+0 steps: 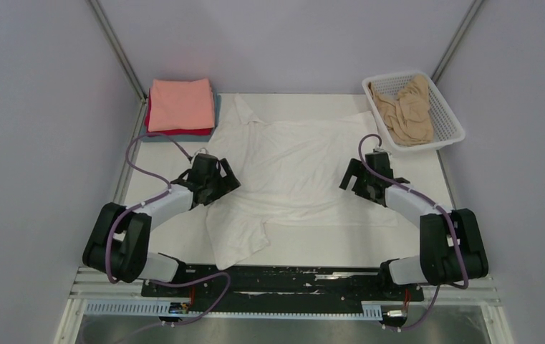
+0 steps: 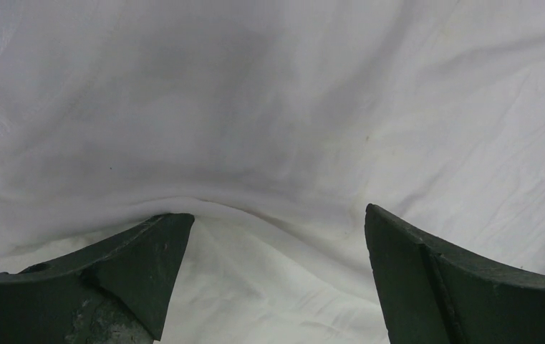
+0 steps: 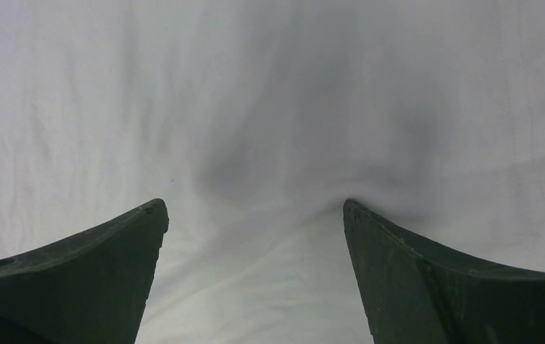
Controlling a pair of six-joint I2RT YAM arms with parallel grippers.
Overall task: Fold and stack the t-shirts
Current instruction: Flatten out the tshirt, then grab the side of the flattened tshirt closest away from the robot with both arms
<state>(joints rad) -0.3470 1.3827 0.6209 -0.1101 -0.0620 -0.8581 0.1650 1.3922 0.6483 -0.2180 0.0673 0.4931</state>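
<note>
Top camera is looking down from behind the bases over the whole desk (image 1: 427,161); both wrist cameras are facing, very close, the same spread white cotton t-shirt (image 1: 294,168).

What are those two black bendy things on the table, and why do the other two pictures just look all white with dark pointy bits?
Those are two robot arms, bolted at the near edge of the table. The big picture comes from a camera high above and behind them. Each arm ends in a two-finger claw: the left gripper and the right gripper. Each wrist carries its own little camera, so the other two pictures look straight down past the dark fingers at cloth. Both claws are open and hold nothing.

The cloth is a white cotton t-shirt spread flat on the table. At the back left sits a stack of folded shirts, salmon-pink on top with red and grey-blue edges showing beneath. At the back right, a white plastic mesh basket holds a crumpled tan shirt.
</note>
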